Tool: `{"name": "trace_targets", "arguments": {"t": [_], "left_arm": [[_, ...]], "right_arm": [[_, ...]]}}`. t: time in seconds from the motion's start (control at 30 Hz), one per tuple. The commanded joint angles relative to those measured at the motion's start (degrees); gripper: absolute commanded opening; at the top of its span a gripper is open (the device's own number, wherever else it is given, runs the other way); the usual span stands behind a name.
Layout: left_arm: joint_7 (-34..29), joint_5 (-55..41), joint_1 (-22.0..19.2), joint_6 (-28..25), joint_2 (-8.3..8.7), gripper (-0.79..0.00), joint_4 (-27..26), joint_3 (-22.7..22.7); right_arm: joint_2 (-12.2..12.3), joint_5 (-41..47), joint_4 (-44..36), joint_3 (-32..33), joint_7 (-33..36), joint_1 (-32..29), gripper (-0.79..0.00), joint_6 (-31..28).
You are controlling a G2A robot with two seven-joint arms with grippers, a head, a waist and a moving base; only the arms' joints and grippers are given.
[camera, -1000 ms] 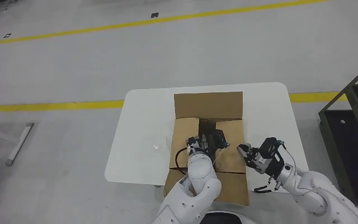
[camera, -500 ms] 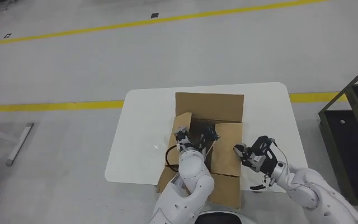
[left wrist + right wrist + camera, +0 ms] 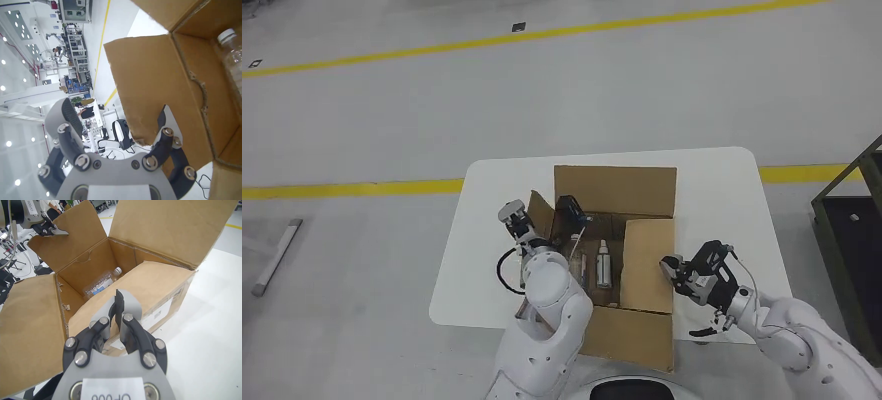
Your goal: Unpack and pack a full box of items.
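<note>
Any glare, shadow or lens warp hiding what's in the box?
Top view: box interior is shaded, bottles visible. Right wrist view: even light, bottle plain to see. Left wrist view: wide-angle warp, bright ceiling lamps behind.

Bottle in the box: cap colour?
White cap on a clear bottle; shows best in the left wrist view.

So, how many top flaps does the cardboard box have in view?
4. The far flap stands open; the left flap is raised, between the open fingers of the left gripper; the right flap lies folded inward over the opening; the near flap spreads outward toward the robot.
</note>
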Motion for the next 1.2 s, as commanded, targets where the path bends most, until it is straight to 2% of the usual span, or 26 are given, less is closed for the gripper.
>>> {"name": "trace_targets", "arguments": {"t": [0.0,0.33,0.57,0.8,0.93,1.17], "left_arm": [[0.11,0.49,-0.09,0.36,0.01,0.0,0.57,-1.18],[0.2,0.5,-0.64,1.74,-0.21,0.0,5.32,-5.71],[0.86,0.31,-0.8,2.66,-0.54,0.0,9.03,-6.57],[1.06,0.35,-0.93,2.98,-0.85,0.0,10.51,-7.16],[1.21,0.38,-0.73,2.46,-1.06,0.0,8.95,-6.92],[3.83,-1.33,1.26,1.69,-1.56,0.0,-0.68,-4.73]], "right_arm": [[0.01,0.0,-0.05,0.05,-0.02,-0.06,-0.785,-0.01],[0.06,0.12,0.09,0.5,0.08,-0.37,-0.785,-0.04],[0.09,0.15,-0.03,0.68,0.21,-0.5,-0.785,-0.22],[0.13,-0.04,-0.21,0.92,0.23,-0.7,-0.785,-0.25],[0.17,0.3,-0.59,1.47,-0.31,-0.91,-0.785,-0.2],[0.61,1.59,-4.21,5.68,-3.36,-4.02,-0.785,-0.37]]}}
